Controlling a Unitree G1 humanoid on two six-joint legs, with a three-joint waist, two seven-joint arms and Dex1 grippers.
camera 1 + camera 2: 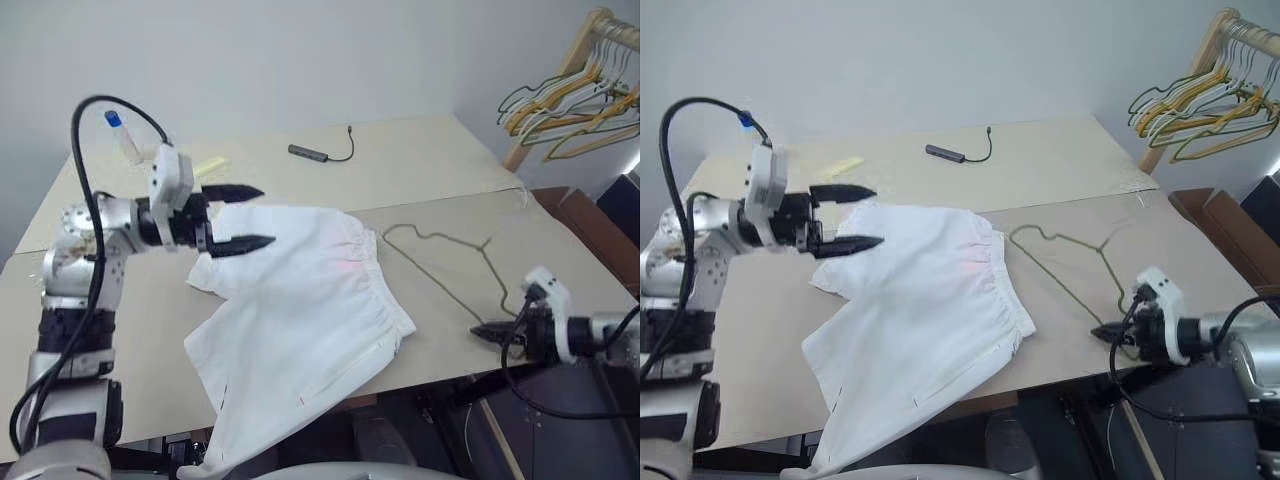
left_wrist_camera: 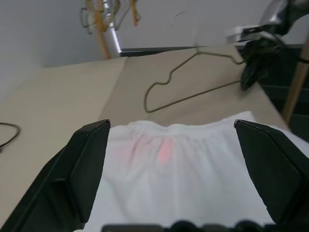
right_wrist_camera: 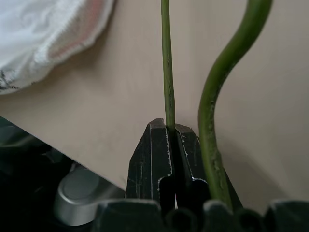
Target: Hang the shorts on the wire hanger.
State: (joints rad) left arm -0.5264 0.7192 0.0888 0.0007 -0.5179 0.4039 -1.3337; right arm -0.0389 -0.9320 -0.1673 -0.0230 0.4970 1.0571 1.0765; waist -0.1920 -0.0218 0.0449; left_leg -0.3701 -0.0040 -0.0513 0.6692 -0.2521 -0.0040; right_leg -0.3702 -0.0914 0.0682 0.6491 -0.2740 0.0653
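Observation:
The white shorts [image 1: 300, 310] lie spread out on the table [image 1: 420, 160], one leg hanging over the front edge. My left gripper [image 1: 266, 215] hovers over their back left part, open, with nothing between its fingers; in its wrist view the shorts [image 2: 183, 169] spread below the wide-apart fingers [image 2: 82, 169]. The thin olive wire hanger [image 1: 497, 275] lies flat to the right of the shorts, hook away from them. At the table's front right edge my right gripper [image 1: 490, 332] is shut on the hanger's wire [image 3: 166, 63], which runs up from between the closed fingertips [image 3: 172, 130].
A wooden rack with several wire hangers [image 1: 580, 95] stands at the back right. A black dongle with a cable [image 1: 310, 152], a small blue-capped bottle [image 1: 125, 135] and a yellow strip [image 1: 210, 165] lie at the back. A cardboard box [image 1: 580, 215] sits beyond the right edge.

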